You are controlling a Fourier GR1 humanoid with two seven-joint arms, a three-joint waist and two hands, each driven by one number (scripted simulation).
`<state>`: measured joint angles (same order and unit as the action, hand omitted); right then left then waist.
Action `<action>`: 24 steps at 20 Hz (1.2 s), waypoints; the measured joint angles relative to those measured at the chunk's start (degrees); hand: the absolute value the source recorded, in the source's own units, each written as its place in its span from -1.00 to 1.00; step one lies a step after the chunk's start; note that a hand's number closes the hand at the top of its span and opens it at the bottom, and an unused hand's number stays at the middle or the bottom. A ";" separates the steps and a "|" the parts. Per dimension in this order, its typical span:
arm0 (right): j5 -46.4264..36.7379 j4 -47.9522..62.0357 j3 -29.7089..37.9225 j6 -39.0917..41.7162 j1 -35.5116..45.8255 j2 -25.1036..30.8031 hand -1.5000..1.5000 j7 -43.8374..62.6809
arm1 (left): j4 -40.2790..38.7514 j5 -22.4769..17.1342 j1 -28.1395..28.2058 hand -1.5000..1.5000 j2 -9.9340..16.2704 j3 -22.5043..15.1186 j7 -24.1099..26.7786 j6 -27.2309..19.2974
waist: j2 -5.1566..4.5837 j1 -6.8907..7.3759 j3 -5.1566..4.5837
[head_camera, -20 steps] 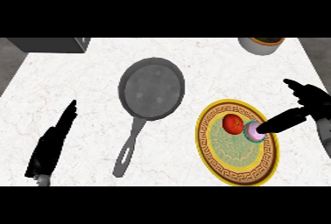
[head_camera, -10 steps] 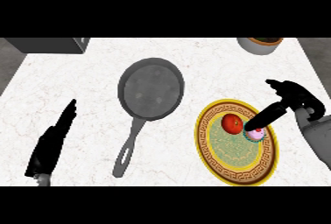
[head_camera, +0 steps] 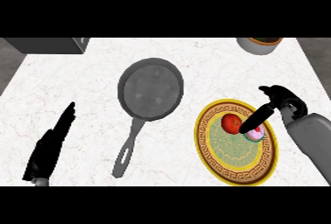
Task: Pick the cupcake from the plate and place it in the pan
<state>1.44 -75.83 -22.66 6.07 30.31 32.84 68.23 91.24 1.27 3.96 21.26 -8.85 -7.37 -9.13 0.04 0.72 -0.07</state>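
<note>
A small pink-frosted cupcake [head_camera: 255,134] sits on the right half of a yellow patterned plate [head_camera: 234,161], next to a red tomato [head_camera: 230,123]. My right hand [head_camera: 279,99] hovers over the plate's upper right. Its straight fingers [head_camera: 255,120] point down-left, their tips between the tomato and the cupcake and partly hiding the cupcake. Nothing is held in it. The grey pan [head_camera: 150,89] lies left of the plate, handle toward the lower left. My left hand [head_camera: 51,144] rests open at the lower left, far from both.
A grey pot with brown contents [head_camera: 261,44] stands at the counter's back right corner. A dark grey box [head_camera: 51,45] sits at the back left. White marble counter [head_camera: 84,87] stretches between the pan and my left hand.
My right hand has swung left and turned over the plate, its fingers dropping between tomato and cupcake. The cupcake, the pan and the left hand have stayed put.
</note>
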 measured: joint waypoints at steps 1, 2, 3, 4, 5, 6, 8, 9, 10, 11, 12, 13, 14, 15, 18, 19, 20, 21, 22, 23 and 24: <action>-0.15 0.64 -0.16 0.02 0.41 -0.25 -1.00 0.06 | -0.49 0.12 -0.21 0.00 -0.10 0.12 0.09 0.06 | -0.02 -0.07 0.01; -0.07 0.60 -0.31 0.03 0.25 -0.46 -1.00 0.22 | -0.65 0.03 -0.26 0.00 -0.07 0.37 0.27 0.28 | 0.00 -0.20 0.00; 0.24 0.87 -0.26 0.17 0.14 -0.31 -1.00 0.15 | -0.46 0.11 -0.20 0.00 -0.22 0.47 0.14 0.19 | 0.02 -0.26 0.01; 0.26 0.82 -0.51 0.19 -0.31 -0.41 -1.00 0.00 | -0.24 0.47 -0.35 0.00 -0.58 0.39 -0.32 -0.22 | 0.04 -0.36 0.01; 0.28 0.49 -0.80 0.14 -0.89 -0.48 -1.00 0.04 | 0.21 0.74 0.08 0.00 -0.68 0.22 -0.42 -0.28 | 0.07 -0.43 0.01; 0.34 0.51 -0.95 0.17 -0.99 -0.45 -1.00 0.10 | 0.29 1.16 -0.05 0.00 -1.12 -0.09 -0.67 -0.57 | 0.07 -0.49 0.02; -0.11 1.72 -1.28 0.14 -1.46 -0.76 -1.00 -0.65 | 0.00 0.81 -0.29 0.00 -0.83 0.65 -0.63 0.07 | 0.04 -0.47 0.02; -0.38 2.13 -1.39 -0.02 -1.59 -1.19 -1.00 -0.75 | 0.24 0.77 -0.04 0.00 -0.73 0.91 -0.73 0.21 | 0.03 -0.44 0.02; -0.33 2.02 -1.29 0.03 -1.63 -1.17 -1.00 -0.67 | 1.09 1.02 0.58 0.00 -0.88 0.64 -0.90 0.21 | 0.05 -0.42 0.04; -1.04 2.63 -1.69 -0.21 -1.79 -1.88 -1.00 -0.83 | 1.53 1.40 1.00 0.00 -1.21 0.30 -0.91 0.02 | 0.06 -0.37 0.03; -1.31 2.66 -1.83 -0.30 -2.25 -2.27 -1.00 -0.94 | 1.17 1.38 1.15 0.00 -1.32 0.51 -0.45 0.17 | 0.05 -0.42 0.03; -1.50 2.61 -2.00 -0.31 -2.31 -2.70 -1.00 -0.77 | 0.96 1.61 0.91 0.00 -1.47 0.62 -0.50 0.10 | 0.04 -0.47 0.03; -2.14 3.74 -2.12 -0.40 -2.26 -3.30 -1.00 -1.28 | -0.14 1.65 0.73 0.00 -1.58 0.80 0.56 0.42 | 0.01 -0.45 0.03; -2.48 4.82 -1.83 -0.42 -1.96 -3.69 -1.00 -1.61 | -0.19 1.63 0.74 0.00 -1.48 1.06 0.68 0.70 | -0.02 -0.39 0.04; -3.82 7.22 -1.74 -0.53 -2.04 -5.14 -1.00 -2.42 | 0.31 1.61 0.56 0.00 -1.66 1.34 -0.01 1.31 | -0.03 -0.36 0.04; -3.96 7.86 -1.60 -0.40 -1.90 -5.32 -1.00 -2.46 | 0.76 1.67 0.33 0.00 -1.53 1.59 -0.60 1.41 | -0.03 -0.35 0.05; -4.89 7.84 -2.08 -0.76 -2.64 -6.11 -1.00 -2.59 | 0.73 1.67 0.51 0.00 -1.54 1.78 -0.49 1.61 | 0.00 -0.40 0.04; -5.05 7.99 -1.55 -0.64 -2.79 -5.87 -1.00 -2.87 | 1.72 1.93 0.93 0.00 -1.55 1.68 -0.98 1.66 | 0.00 -0.40 0.06; -5.50 9.11 -1.19 -0.66 -2.62 -6.55 -1.00 -3.36 | 1.13 2.22 0.33 0.00 -1.84 1.84 -1.01 1.63 | -0.01 -0.42 0.05; -5.78 9.42 -0.72 -0.58 -3.06 -6.48 -1.00 -3.80 | 1.45 2.10 0.35 0.00 -1.89 2.10 -1.32 1.91 | -0.02 -0.44 0.06; -6.28 9.32 -0.54 -0.66 -3.39 -6.95 1.00 -3.88 | 0.59 2.39 -0.38 0.00 -2.41 2.18 -1.26 1.81 | -0.01 -0.53 0.06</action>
<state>-4.84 -66.51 -23.21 5.40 26.93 25.88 64.35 91.83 3.67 3.58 18.84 -6.67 -8.63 -7.32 0.02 0.19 -0.02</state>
